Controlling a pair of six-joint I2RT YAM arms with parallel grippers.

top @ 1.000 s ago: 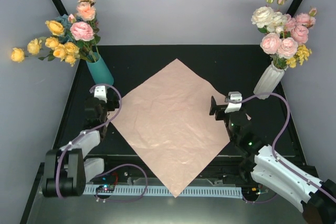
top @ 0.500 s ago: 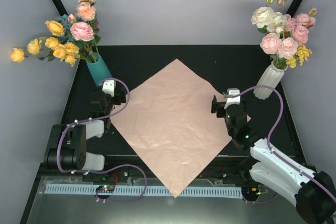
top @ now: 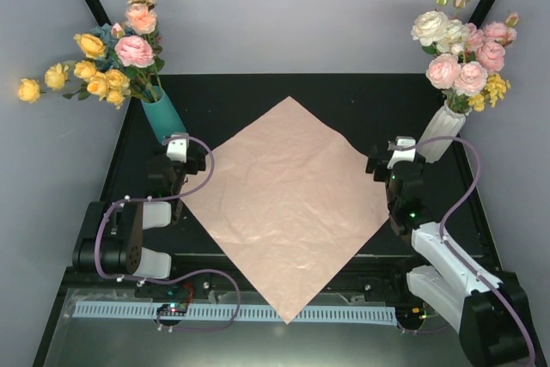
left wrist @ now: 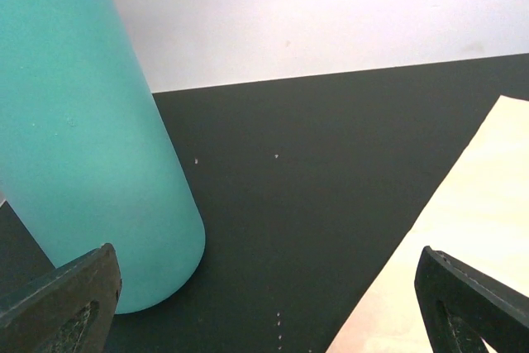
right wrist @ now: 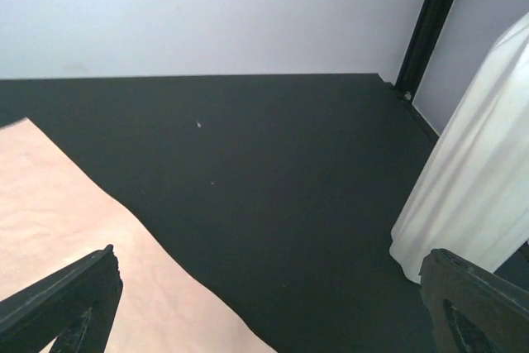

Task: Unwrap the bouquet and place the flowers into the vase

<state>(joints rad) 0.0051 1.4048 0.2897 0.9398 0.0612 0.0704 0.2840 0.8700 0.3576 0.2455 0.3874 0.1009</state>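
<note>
The upright vase (top: 163, 118), already holding the flowers (top: 112, 53), stands just ahead-left of the wide-open, empty left end effector (top: 174, 150); the right end effector (top: 392, 161), also open and empty, is well apart.

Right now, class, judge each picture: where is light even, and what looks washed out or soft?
Top external view: even, soft light, no glare on the crinkled pink paper sheet. Left wrist view: the smooth teal vase shows no glare, but the paper's edge washes out to cream. Right wrist view: the white ribbed vase is blurred, its ribs barely readable.
</note>
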